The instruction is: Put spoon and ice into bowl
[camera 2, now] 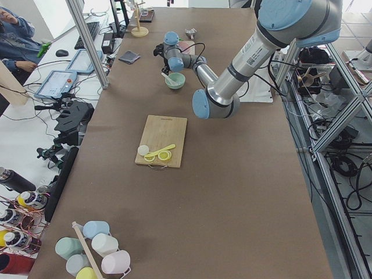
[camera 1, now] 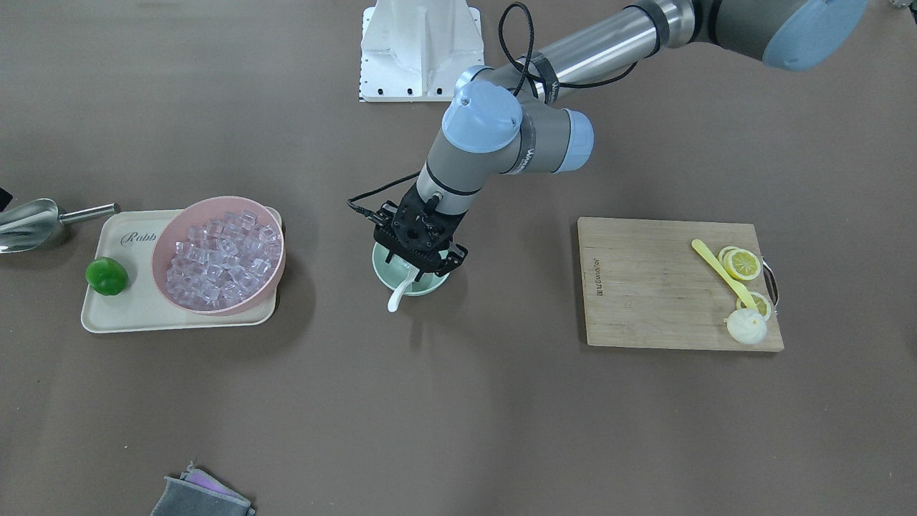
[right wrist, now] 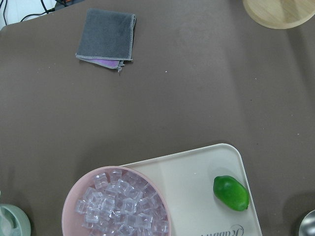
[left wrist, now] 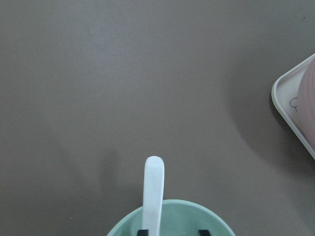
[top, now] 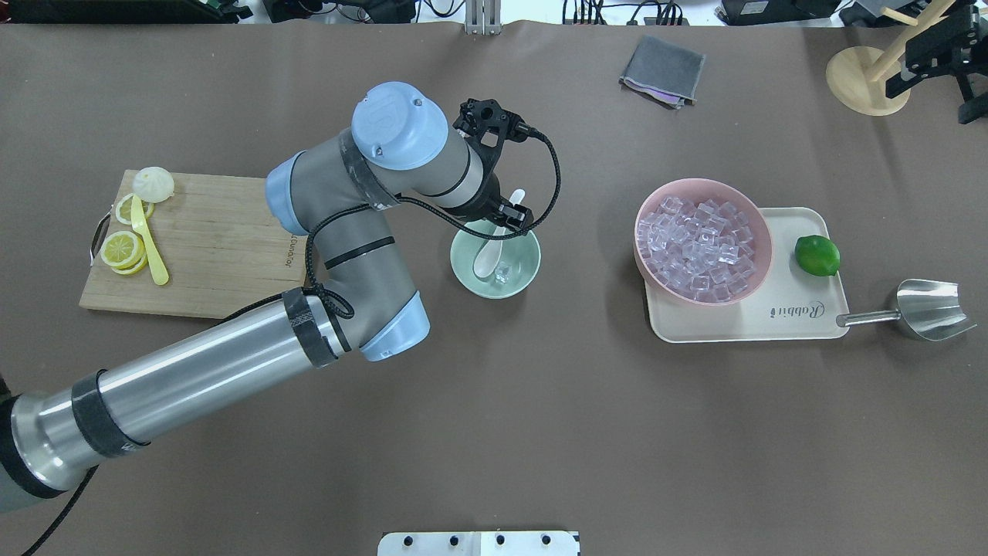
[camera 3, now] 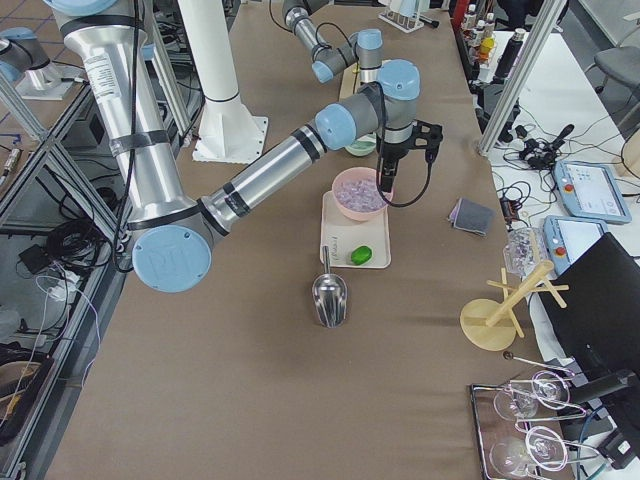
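The mint-green bowl (top: pixel 523 253) stands mid-table and also shows in the front view (camera 1: pixel 432 285). The white spoon (top: pixel 486 261) lies in it, head down inside. Its handle leans over the far rim, as the front view (camera 1: pixel 396 295) and the left wrist view (left wrist: pixel 153 189) show. One clear ice cube (top: pixel 503 272) lies in the bowl beside the spoon head. My left gripper (top: pixel 506 219) hangs just over the bowl's far rim with its fingers apart around the handle, open (left wrist: pixel 173 232). My right gripper (camera 3: pixel 385 175) shows at the top view's right edge and in the exterior right view, high above the pink bowl. It is open.
A pink bowl (top: pixel 761 225) full of ice cubes sits on a cream tray (top: pixel 779 318) with a lime (top: pixel 817 255). A metal scoop (top: pixel 930 309) lies beside the tray. A cutting board (top: pixel 216 247) holds lemon slices, a yellow utensil and an onion. A grey cloth (top: pixel 662 69) lies at the far side.
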Controlling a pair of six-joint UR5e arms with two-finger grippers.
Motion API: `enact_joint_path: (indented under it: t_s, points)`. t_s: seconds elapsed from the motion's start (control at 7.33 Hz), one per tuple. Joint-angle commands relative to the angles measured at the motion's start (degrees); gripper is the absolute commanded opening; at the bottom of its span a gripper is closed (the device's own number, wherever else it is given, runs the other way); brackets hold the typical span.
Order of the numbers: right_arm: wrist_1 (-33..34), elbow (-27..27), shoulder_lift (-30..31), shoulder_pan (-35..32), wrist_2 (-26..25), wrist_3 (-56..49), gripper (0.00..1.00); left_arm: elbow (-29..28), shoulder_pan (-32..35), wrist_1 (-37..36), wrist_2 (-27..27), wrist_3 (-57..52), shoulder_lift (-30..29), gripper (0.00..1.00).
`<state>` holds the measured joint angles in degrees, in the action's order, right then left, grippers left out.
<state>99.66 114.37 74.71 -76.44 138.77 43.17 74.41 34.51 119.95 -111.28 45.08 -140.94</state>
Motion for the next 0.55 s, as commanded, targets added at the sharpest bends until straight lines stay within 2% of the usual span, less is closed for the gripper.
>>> enact_joint_path:
  t_s: [0.0,0.14,0.27,0.41]
  points:
    - [0.0,0.2,-0.3,0.2,-0.6,0.0,1.0,4.8,1.9,0.4,-0.3,2.2,4.4,0.98]
    - [-0.1,0.1,0.2,0.7,-1.2,-0.8,1.0,8.8,6.1,-0.1,-4.1,1.5,10.4,0.98]
    - [0.0,-0.5,1.2,0.6,-1.2,-5.9,1.0,10.2,12.4,-0.2,-9.1,1.2,16.3,0.98]
    - [0.0,-2.4,1.5,0.4,-1.3,-12.0,1.0,9.7,19.3,-1.4,-14.3,-0.8,19.4,0.98]
